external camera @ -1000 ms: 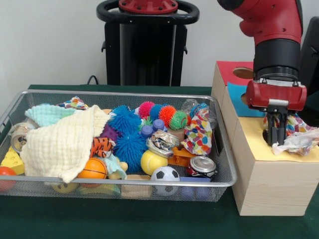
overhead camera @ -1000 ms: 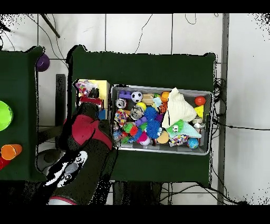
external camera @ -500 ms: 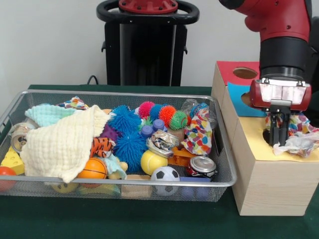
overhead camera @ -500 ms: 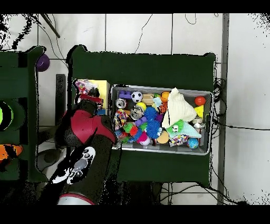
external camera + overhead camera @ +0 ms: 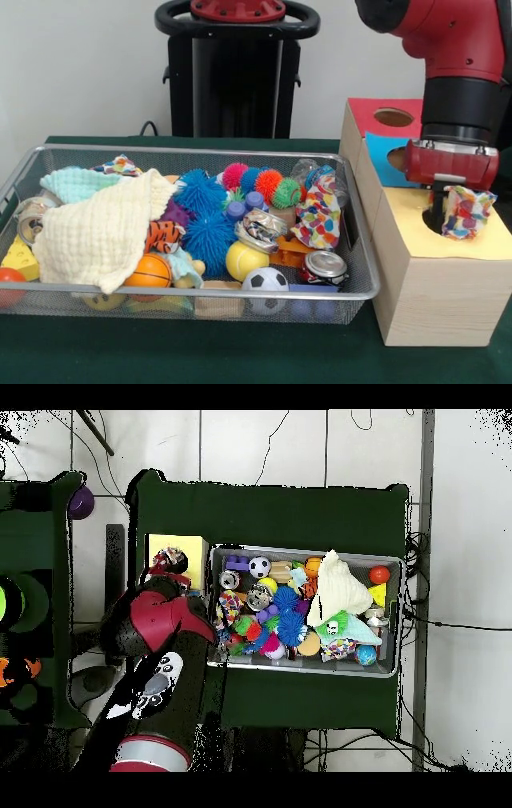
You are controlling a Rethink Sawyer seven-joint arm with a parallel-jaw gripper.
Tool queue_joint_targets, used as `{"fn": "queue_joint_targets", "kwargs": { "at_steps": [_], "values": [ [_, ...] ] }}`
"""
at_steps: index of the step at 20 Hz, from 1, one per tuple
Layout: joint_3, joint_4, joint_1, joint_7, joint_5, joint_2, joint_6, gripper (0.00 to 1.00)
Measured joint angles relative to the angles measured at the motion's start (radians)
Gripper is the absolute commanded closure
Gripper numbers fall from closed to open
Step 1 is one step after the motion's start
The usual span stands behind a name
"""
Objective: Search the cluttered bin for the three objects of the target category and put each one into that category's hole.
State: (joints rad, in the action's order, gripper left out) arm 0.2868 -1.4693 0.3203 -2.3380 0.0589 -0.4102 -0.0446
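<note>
Hanging over the yellow top of the wooden box [image 5: 436, 276], the gripper [image 5: 445, 214] pinches a patterned cloth [image 5: 464, 211] — the cloth droops from the fingers right at the yellow panel's hole. Left of the box sits the mesh bin [image 5: 362, 293], crowded with a cream cloth [image 5: 100, 228], another patterned cloth [image 5: 319, 214], spiky balls, a soccer ball [image 5: 265, 281] and a crushed can [image 5: 325, 265] — all well apart from the gripper.
</note>
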Motion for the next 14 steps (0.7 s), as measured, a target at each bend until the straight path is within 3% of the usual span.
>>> {"fn": "queue_joint_targets", "kwargs": {
  "at_steps": [8,14],
  "values": [
    [-0.002,0.047,0.001,0.000,-0.021,-0.008,-0.163,1.00],
    [-0.002,0.074,0.002,0.000,-0.027,-0.005,-0.227,1.00]
  ]
}}
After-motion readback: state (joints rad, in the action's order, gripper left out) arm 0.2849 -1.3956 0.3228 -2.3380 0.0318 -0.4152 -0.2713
